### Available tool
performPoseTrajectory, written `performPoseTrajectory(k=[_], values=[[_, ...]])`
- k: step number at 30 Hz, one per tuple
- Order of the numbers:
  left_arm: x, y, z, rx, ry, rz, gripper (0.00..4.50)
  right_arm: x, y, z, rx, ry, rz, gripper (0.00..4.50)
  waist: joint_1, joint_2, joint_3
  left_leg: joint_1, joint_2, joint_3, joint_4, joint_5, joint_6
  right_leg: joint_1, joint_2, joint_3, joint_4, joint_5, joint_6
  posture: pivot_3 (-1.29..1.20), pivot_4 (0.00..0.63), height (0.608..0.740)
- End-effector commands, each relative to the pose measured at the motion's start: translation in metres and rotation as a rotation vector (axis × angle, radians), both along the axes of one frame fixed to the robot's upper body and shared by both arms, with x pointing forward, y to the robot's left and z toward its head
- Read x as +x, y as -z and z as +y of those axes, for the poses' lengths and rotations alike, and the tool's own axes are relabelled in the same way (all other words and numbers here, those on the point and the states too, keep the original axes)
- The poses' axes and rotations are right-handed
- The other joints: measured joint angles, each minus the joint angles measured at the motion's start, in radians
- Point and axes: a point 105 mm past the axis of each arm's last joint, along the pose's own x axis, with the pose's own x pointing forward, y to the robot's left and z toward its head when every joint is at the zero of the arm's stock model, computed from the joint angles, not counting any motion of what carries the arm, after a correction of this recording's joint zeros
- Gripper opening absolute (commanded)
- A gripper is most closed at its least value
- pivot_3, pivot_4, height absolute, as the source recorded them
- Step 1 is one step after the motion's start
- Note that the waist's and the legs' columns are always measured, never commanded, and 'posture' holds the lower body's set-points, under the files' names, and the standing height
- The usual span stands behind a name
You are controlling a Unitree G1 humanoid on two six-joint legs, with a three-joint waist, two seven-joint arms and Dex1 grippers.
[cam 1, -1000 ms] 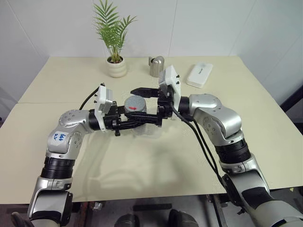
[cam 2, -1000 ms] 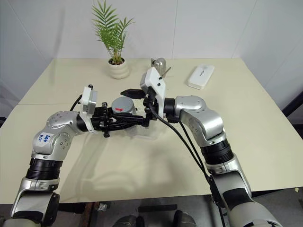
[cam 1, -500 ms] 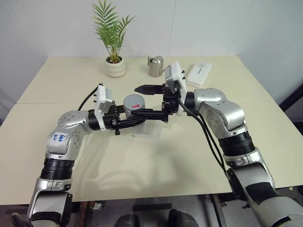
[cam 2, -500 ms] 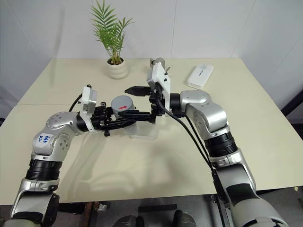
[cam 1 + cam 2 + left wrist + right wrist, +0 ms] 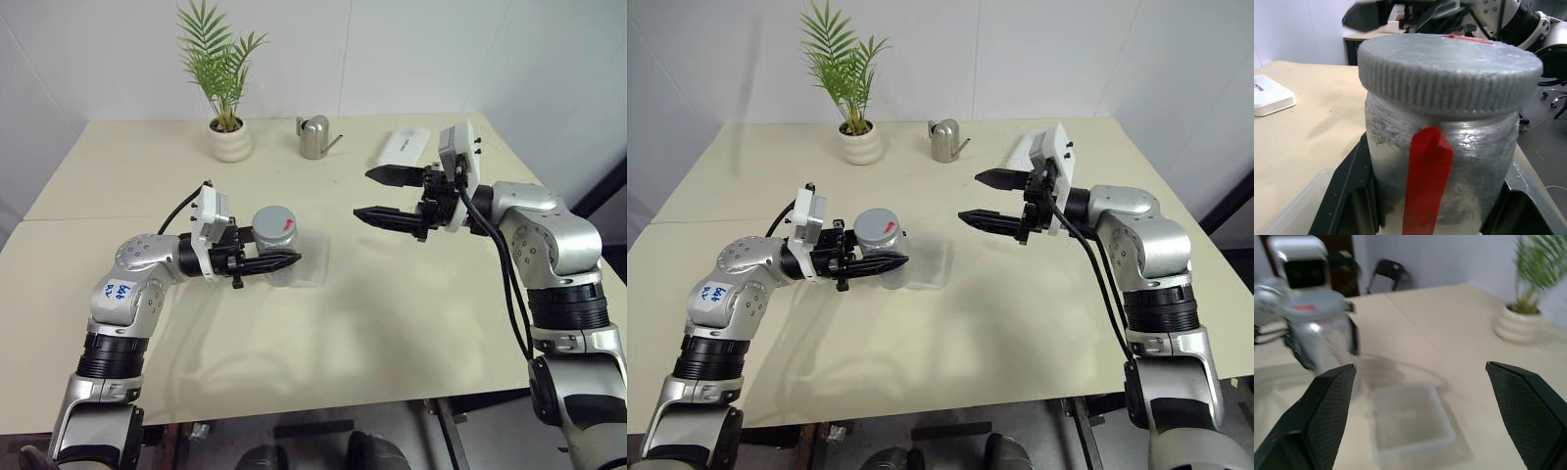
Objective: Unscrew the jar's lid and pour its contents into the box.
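Observation:
My left gripper [image 5: 284,255] is shut on the jar [image 5: 275,245], a small silvery-clear cylinder with a red label [image 5: 1429,181], held upright just above the table. The grey lid [image 5: 1449,63] sits on the jar, a red mark on its top. The clear shallow box [image 5: 312,266] lies on the table right beside and partly under the jar. My right gripper [image 5: 373,194] hangs open and empty well to the right of the jar, pointing toward it. Through the jar wall I cannot make out the contents.
Along the back of the beige table [image 5: 392,323] stand a white plant pot [image 5: 231,143] with a palm, a metal watering can [image 5: 313,138] and a white oblong case [image 5: 404,147]. The white wall lies close behind them.
My right gripper, which stood open around the lid, has drawn away to the right and stays open and empty. The jar, lid on, has kept its place in the left gripper.

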Motion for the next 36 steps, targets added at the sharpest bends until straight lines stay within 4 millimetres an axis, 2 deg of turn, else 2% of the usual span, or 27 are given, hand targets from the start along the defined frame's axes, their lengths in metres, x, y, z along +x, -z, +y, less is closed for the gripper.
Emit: performPoseTrajectory(k=[1,7,12,17,24,30,36], values=[[-0.002,-0.010,0.001,-0.002,0.000,-0.053,1.93,-0.022,-0.022,0.031,0.044,-0.112,-0.072,4.46,0.001,0.000,0.000,0.000,0.000,0.000,0.000,0.000,0.000,0.000,0.000,0.000,0.000,0.000,0.000,0.00,0.150,0.740],[-0.003,-0.009,-0.006,-0.002,0.020,-0.047,1.93,-0.038,-0.011,0.083,0.035,-0.199,-0.046,4.46,0.006,0.000,0.000,0.000,0.000,-0.001,0.000,0.000,0.000,0.000,0.000,0.000,0.000,0.000,0.000,0.00,0.150,0.740],[-0.003,-0.008,-0.007,0.003,0.027,-0.043,1.93,-0.037,0.000,0.103,0.009,-0.193,-0.031,4.46,0.008,0.000,0.000,-0.001,-0.001,-0.001,0.000,0.000,0.000,0.000,0.000,0.000,0.000,0.000,0.000,0.00,0.150,0.740],[-0.002,-0.009,-0.008,0.000,0.026,-0.047,1.93,-0.029,0.000,0.107,0.016,-0.148,-0.039,4.46,0.003,0.000,0.000,-0.001,-0.001,-0.001,0.000,0.000,0.000,0.000,0.000,0.000,0.000,0.000,0.000,0.00,0.150,0.740],[-0.003,-0.010,-0.008,-0.005,0.023,-0.051,1.93,-0.019,-0.005,0.090,0.027,-0.114,-0.051,4.46,0.003,0.000,0.000,-0.001,-0.001,-0.001,0.000,0.000,0.000,0.000,0.000,0.000,0.000,0.000,0.000,0.00,0.150,0.740],[-0.003,-0.008,-0.005,-0.004,0.014,-0.047,1.93,-0.009,-0.008,0.055,0.031,-0.058,-0.059,4.46,0.003,0.000,0.000,-0.001,-0.001,-0.001,0.000,0.000,0.000,0.000,0.000,0.000,0.000,0.000,0.000,0.00,0.150,0.740],[-0.004,-0.006,-0.003,0.000,0.005,-0.042,1.93,0.001,-0.001,0.015,-0.010,0.033,-0.036,4.46,0.009,0.000,0.000,-0.001,-0.001,-0.001,0.000,0.000,0.000,0.000,0.000,0.000,-0.001,0.000,0.000,0.00,0.150,0.740]])
